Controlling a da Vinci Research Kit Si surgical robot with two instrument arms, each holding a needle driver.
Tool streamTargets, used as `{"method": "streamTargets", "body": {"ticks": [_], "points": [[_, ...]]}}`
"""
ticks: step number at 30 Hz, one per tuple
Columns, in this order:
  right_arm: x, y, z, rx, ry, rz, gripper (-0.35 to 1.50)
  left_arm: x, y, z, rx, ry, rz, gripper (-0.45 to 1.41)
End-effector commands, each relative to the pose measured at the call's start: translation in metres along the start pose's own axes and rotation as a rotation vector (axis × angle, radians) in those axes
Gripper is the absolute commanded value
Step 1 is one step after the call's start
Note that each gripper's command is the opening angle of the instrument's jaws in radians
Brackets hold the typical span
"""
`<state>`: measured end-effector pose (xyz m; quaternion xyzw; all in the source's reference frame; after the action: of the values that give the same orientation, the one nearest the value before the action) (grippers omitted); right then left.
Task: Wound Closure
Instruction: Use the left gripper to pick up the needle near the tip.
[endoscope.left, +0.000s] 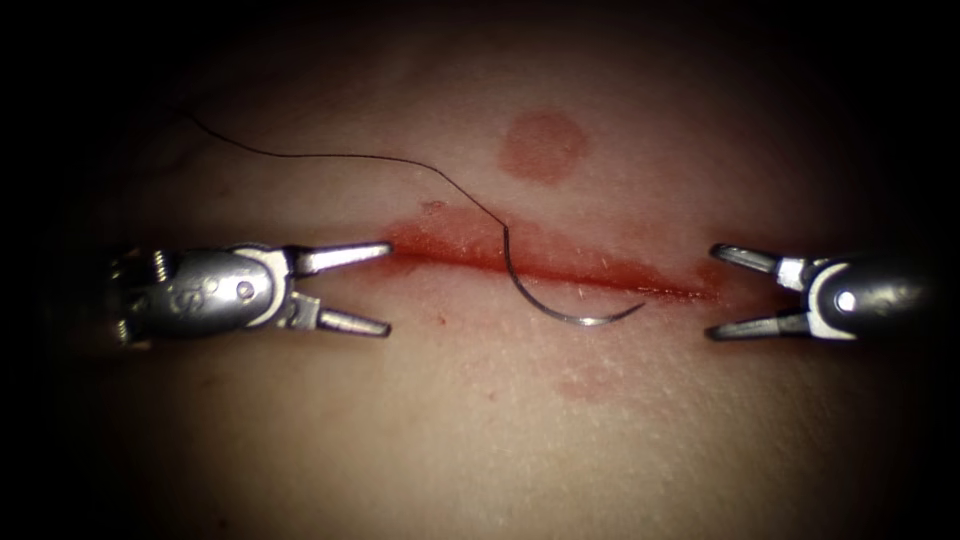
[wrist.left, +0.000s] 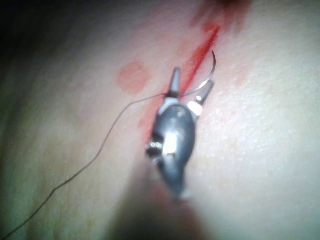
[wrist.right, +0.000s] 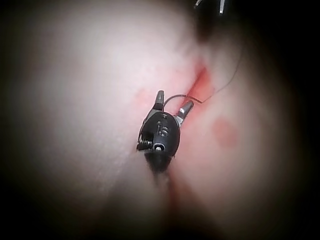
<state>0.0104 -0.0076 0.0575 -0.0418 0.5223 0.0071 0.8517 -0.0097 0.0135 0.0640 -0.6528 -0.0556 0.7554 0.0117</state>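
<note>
Left tool (endoscope.left: 388, 288): comes in at the left end of the cut, its fingers (endoscope.left: 345, 257) spread wide and released, grasping nothing. The upper finger's tip lies just at the left end of the red line; whether it touches the tissue cannot be told. The lower finger sits over bare tissue on the near side of the cut.

Left tool, own wrist view (wrist.left: 192, 90): fingers apart, one on either side of the red line, with the needle's curve showing past their tips.

Right tool (endoscope.left: 710, 290): at the right end of the cut, fingers (endoscope.left: 745, 258) spread wide and released, empty. The tips stand just beside the cut's right end.

Right tool, own wrist view (wrist.right: 172, 102): fingers apart over the red line.

Needle (endoscope.left: 560, 308): free, held by neither tool, lying on the tissue near the middle of the cut. Its thread end lies on the red line; the curve sweeps across to the near side, and the point rests on the tissue toward the right. It does not look driven into the tissue.

Thread (endoscope.left: 330, 156): runs from the needle's end up and leftward over the far side of the tissue, toward its upper-left corner, where it fades into dark.

Tissue (endoscope.left: 480, 440): pale, its edges lost in shadow.

Cut (endoscope.left: 600, 268): a horizontal line, wet with red fluid (endoscope.left: 455, 235), which is widest toward the left.

Round red mark (endoscope.left: 542, 146): on the far side, beyond the cut.
</note>
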Motion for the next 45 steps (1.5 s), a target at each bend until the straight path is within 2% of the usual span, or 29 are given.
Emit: {"method": "streamTargets", "body": {"ticks": [1,15,16,22,32,36,38,45], "points": [[-0.0003,-0.0005,0.0006,0.001,0.0,0.003,0.91,-0.0006,0.0,0.0006,-0.002,0.002,0.0,0.34],[-0.0001,-0.0009,0.0009,-0.008,-0.009,0.004,0.95,-0.0003,0.0001,0.0007,-0.006,-0.005,-0.002,0.34],[-0.0002,-0.0008,0.0007,-0.012,-0.005,0.004,1.05,-0.0003,0.0001,0.0009,-0.004,-0.006,-0.008,0.34],[-0.0005,-0.0006,-0.0001,-0.009,-0.005,0.003,1.08,0.0002,0.0005,0.002,0.006,-0.015,-0.052,0.33],[-0.0008,-0.0008,-0.0011,-0.019,-0.017,-0.002,0.91,0.0013,0.0011,0.0046,0.009,-0.075,-0.093,0.29],[-0.0011,-0.0007,-0.0017,-0.019,-0.056,0.009,0.91,0.0021,0.0014,0.0068,0.018,-0.133,-0.1,0.28],[-0.0015,-0.0007,-0.0024,-0.001,-0.104,0.013,0.91,0.0029,0.0016,0.0092,0.032,-0.184,-0.106,0.27],[-0.0019,-0.0005,-0.0034,-0.018,-0.134,0.023,0.91,0.005,0.0023,0.0142,0.058,-0.289,-0.124,0.25]]}}
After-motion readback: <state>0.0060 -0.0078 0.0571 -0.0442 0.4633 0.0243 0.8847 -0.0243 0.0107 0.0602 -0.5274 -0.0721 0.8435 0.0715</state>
